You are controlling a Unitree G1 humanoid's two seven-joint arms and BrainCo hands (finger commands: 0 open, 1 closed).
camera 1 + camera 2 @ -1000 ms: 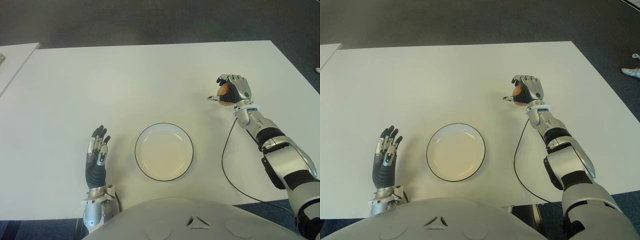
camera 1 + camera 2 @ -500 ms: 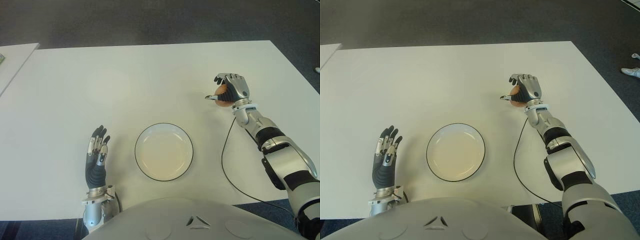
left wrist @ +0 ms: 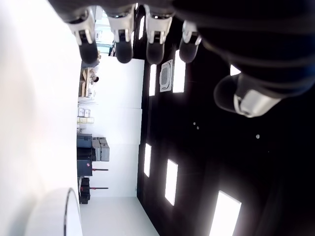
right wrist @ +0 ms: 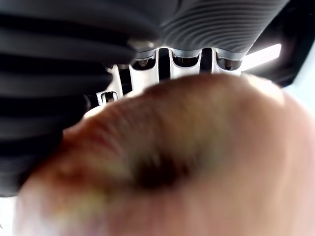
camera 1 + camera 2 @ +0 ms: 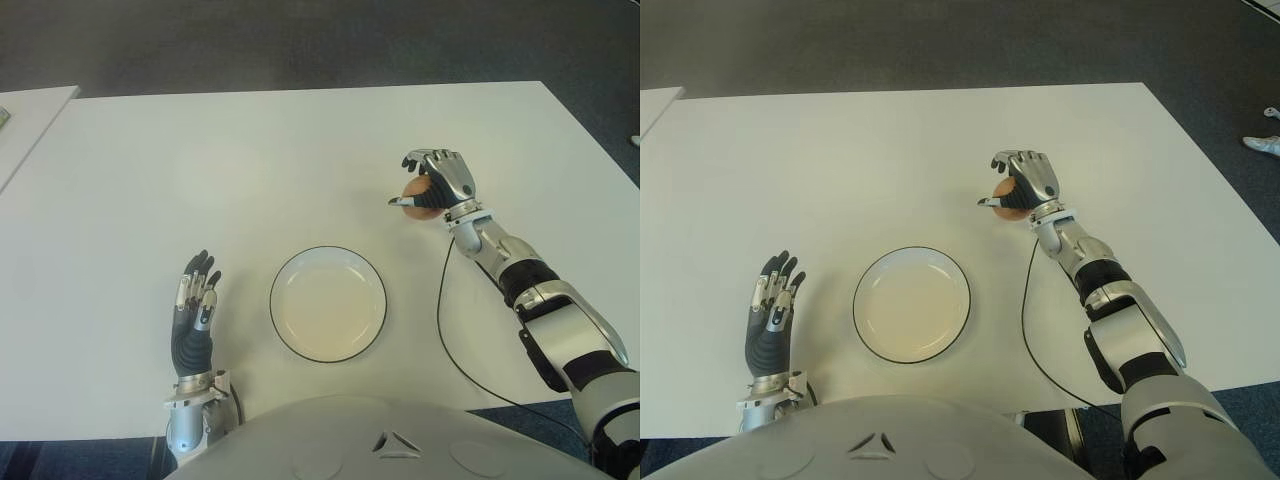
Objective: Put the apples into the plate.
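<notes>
The apple [image 5: 416, 194] is reddish-brown and sits inside the right hand [image 5: 437, 184], which is clenched around it, the fingers [image 5: 420, 160] curled round its far side and the thumb across its top. In the right wrist view the apple [image 4: 187, 162] fills almost the whole picture, pressed against the palm. The hand holds it above the white worktop [image 5: 250, 160], beyond the plate [image 5: 328, 303] and to the right of it, well apart from the rim. The plate is round, white with a thin dark edge, and has nothing in it. A thin black cable [image 5: 447, 320] runs down from the right wrist across the worktop. The left hand [image 5: 194, 305] shows to the left of the plate, its fingers [image 3: 123, 37] straight and released, holding nothing.
</notes>
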